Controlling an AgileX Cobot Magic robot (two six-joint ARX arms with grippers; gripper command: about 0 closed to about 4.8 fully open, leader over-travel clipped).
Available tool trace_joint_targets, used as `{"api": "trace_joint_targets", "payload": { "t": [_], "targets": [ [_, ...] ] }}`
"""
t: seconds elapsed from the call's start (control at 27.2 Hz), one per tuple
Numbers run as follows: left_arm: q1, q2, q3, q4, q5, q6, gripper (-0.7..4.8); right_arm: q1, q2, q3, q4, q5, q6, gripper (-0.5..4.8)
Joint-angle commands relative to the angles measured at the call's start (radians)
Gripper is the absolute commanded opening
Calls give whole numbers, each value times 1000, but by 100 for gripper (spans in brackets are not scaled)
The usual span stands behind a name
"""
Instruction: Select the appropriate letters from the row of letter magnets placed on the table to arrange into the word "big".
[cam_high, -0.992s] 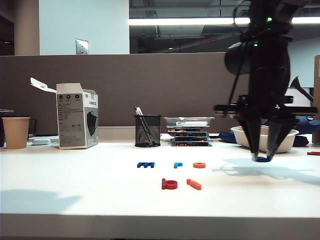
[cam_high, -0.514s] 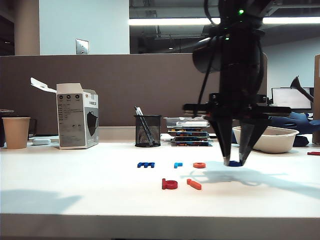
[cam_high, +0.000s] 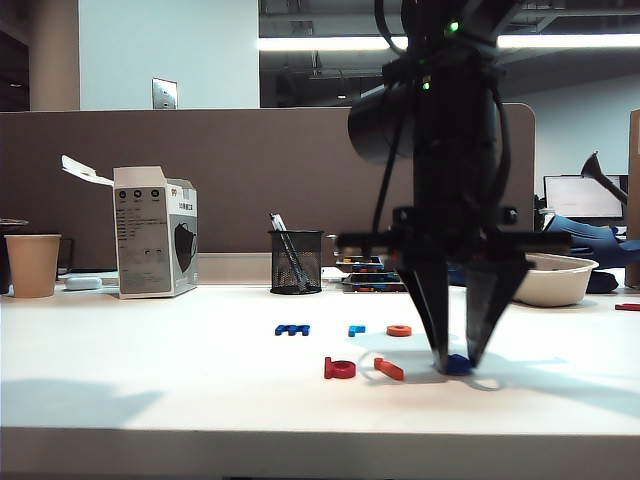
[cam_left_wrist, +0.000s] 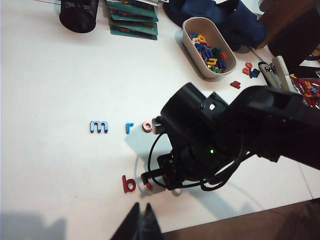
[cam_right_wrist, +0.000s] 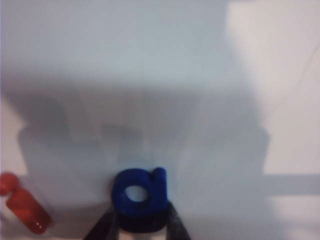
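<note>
- Your right claw (cam_high: 457, 362) pinches the blue g (cam_right_wrist: 140, 197) and holds it low over the surface (cam_high: 150, 400), just beside the orange i (cam_high: 388, 369). The red b (cam_high: 339, 369) lies on the other side of the i.
- The g may be touching the surface, or it may be just above it. You cannot tell from here. If you let go while it is up, it can bounce, flip or land crooked.
- The i lies tilted, not straight. If you set the g too near, the claw fingers (cam_right_wrist: 102, 227) can bump the i and push it into the b. Then the word looks messy.
- If you set the g too far off, "big" has a gap.
- The claw grips only one end of the g. It can twist in the grip and come down turned the wrong way.
- When you open, a finger can drag the g along, so lift straight up.
- Your left claw (cam_left_wrist: 141, 225) hangs well above the surface with its tips together, holding nothing. The right arm works under it, so keep the left one out of the way.
- The m (cam_left_wrist: 99, 127), the small blue piece (cam_left_wrist: 128, 127) and the orange ring (cam_high: 398, 330) lie in the row behind. Leave them be.
</note>
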Motion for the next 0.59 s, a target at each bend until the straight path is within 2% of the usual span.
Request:
{"api": "trace_joint_targets", "payload": {
  "t": [0.04, 0.22, 0.59],
  "targets": [
    [-1, -2, 2, 10, -7, -3, -5, 15, -6, -32, 17, 2, 24, 103],
    [-1, -2, 2, 10, -8, -3, -5, 26, -10, -47, 45, 1, 29, 104],
    [-1, -2, 2, 10, -8, -3, -5, 27, -10, -47, -14, -2, 29, 103]
  ]
}}
